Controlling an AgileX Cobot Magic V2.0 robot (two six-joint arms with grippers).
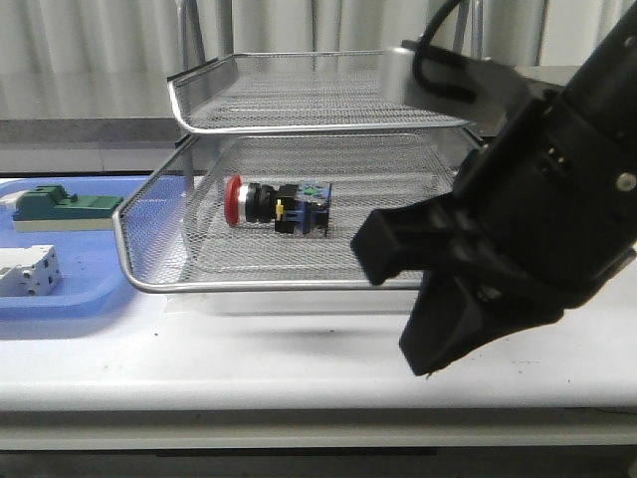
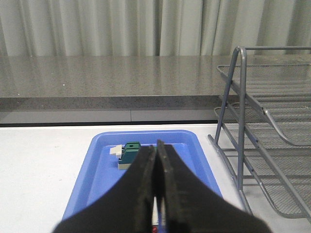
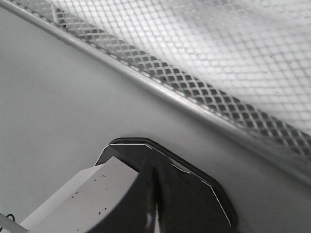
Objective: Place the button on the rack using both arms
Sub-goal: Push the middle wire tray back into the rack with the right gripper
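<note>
- Button [image 1: 279,206] lies on its side in the rack's [image 1: 149,254] lower tray.
- Small, rigid, light; round cap would roll (grip the black body).
- Right gripper [image 3: 154,204] and left gripper [image 2: 156,189]: both closed, empty.

You won't find any readable text, label, brand, number or sign here; nothing legible stands on any object in your three views.

front cam low, wrist cams share rack [image 1: 299,110]
</note>
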